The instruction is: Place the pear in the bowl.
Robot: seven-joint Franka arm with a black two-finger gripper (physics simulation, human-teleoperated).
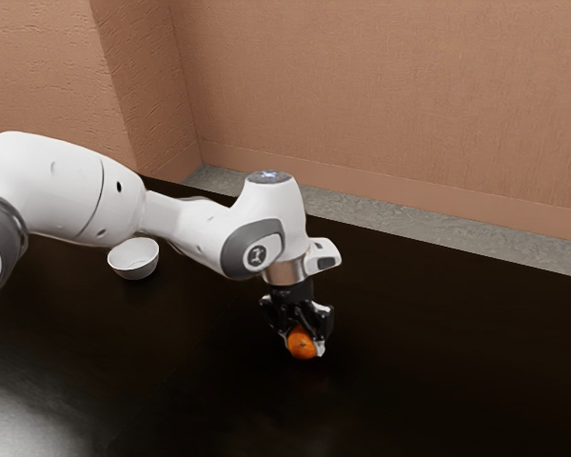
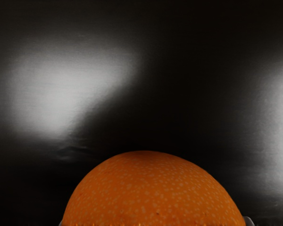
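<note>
Claw (image 1: 303, 342) grips the orange fruit (image 1: 301, 345), fingers its width apart; carry and release remain; bowl (image 1: 135, 270) empty, toward desk (image 1: 457, 371) far edge.

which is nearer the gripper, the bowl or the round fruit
The round, speckled orange fruit: the gripper holds it between its fingers, while the white bowl stands apart, toward the exterior view's left.

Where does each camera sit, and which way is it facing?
Exterior view: beside the arm, looking down across the dark table toward the walls; arm, gripper and white bowl show.
Wrist view: on the arm's hand, looking past the orange at the table; grey fingertips peek out beside it.
Both share the orange, held in the gripper, and the table.
</note>
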